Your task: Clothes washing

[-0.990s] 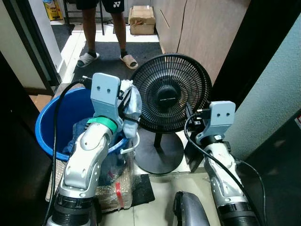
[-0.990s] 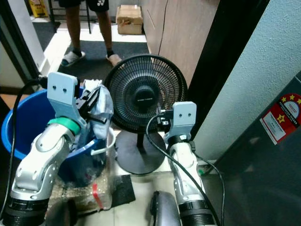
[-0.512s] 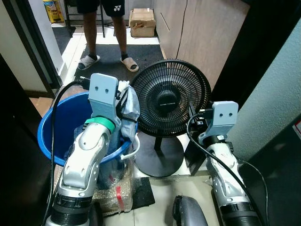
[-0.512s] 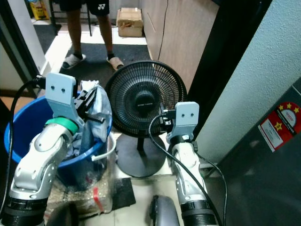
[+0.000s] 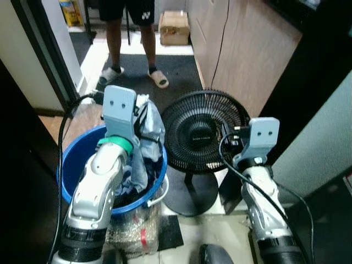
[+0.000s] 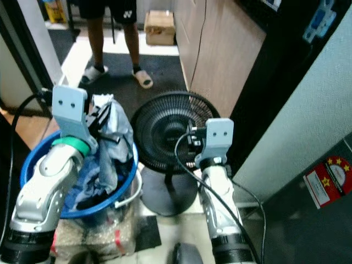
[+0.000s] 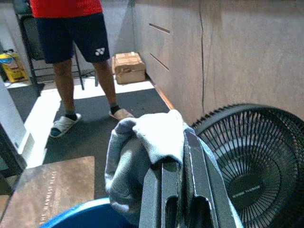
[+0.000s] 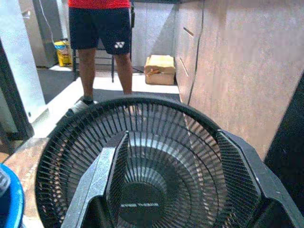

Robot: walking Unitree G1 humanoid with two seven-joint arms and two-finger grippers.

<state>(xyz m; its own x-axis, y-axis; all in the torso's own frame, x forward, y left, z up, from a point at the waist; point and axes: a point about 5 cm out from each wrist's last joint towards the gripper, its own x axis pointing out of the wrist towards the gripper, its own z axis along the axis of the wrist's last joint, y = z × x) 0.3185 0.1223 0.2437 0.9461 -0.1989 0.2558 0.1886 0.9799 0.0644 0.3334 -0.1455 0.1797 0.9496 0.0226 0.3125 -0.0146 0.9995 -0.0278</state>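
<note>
Left pincer [image 7: 183,166] is raised over the blue tub [image 5: 74,165], fingers closed tight on a pale grey-blue garment [image 5: 149,124]; the cloth bunches over the fingertips and hangs down from them into the tub. More clothes [image 6: 96,184], dark blue and grey, lie piled inside the tub, under the hanging piece. The tub sits on a bubble-wrapped box on the floor, white handle loop sticking out on the fan side. Right pincer [image 8: 168,175] is held up just in front of the black pedestal fan [image 5: 204,132], fingers spread wide apart with nothing between them, the fan grille visible through the gap. The fan stands on its round base just beside the tub, between the two arms. Behind the fan runs a brown cabinet wall [image 6: 220,49] with a cable hanging down it. Further back a person [image 5: 129,33] in dark shorts and slippers stands on a dark mat, a cardboard box [image 5: 174,27] on the floor near their feet. A textured light wall [image 6: 308,126] rises on the robot's right.
</note>
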